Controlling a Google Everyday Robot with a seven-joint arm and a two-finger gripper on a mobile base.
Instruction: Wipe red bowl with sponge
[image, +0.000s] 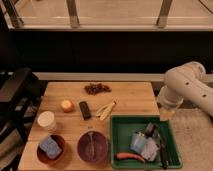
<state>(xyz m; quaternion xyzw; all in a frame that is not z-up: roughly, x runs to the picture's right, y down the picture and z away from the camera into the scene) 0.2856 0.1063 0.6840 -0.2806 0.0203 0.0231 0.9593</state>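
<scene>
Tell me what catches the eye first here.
The white robot arm bends in from the right, its hand held up just past the table's right edge. At the front left of the table, the sponge sits in the red bowl, beside a purple bowl.

Arm (189, 84) cut off at the right edge. Gripper (160, 146), a pale shape in the air just right of the table, near the green tray's back corner, unreadable. Sponge (50, 147) hides part of the red bowl (42, 155)'s floor.

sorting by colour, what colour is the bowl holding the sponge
The bowl is orange-red, best in the camera view; gripper hangs right of the table.
</scene>
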